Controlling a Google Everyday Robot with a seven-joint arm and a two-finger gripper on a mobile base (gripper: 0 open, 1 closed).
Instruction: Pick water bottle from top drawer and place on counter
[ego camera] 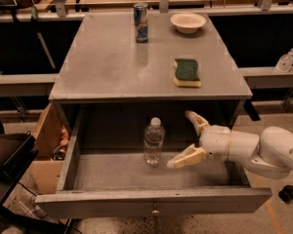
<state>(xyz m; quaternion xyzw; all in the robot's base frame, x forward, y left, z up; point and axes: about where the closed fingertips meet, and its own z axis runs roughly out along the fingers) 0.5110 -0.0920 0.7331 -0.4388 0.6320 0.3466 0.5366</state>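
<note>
The water bottle (153,141), clear with a white cap, stands upright in the open top drawer (151,200), near its middle. My gripper (184,139) is inside the drawer just right of the bottle, its two cream fingers (186,158) spread wide and pointing left toward it, not touching. The white arm comes in from the right. The grey counter (112,65) lies above the drawer.
On the counter stand a blue-and-silver can (141,15) at the back, a white bowl (188,22) at the back right, and a green-and-yellow sponge (187,72) on the right. A small pump bottle (285,61) sits on a ledge at far right. A cardboard box (48,143) stands left of the drawer.
</note>
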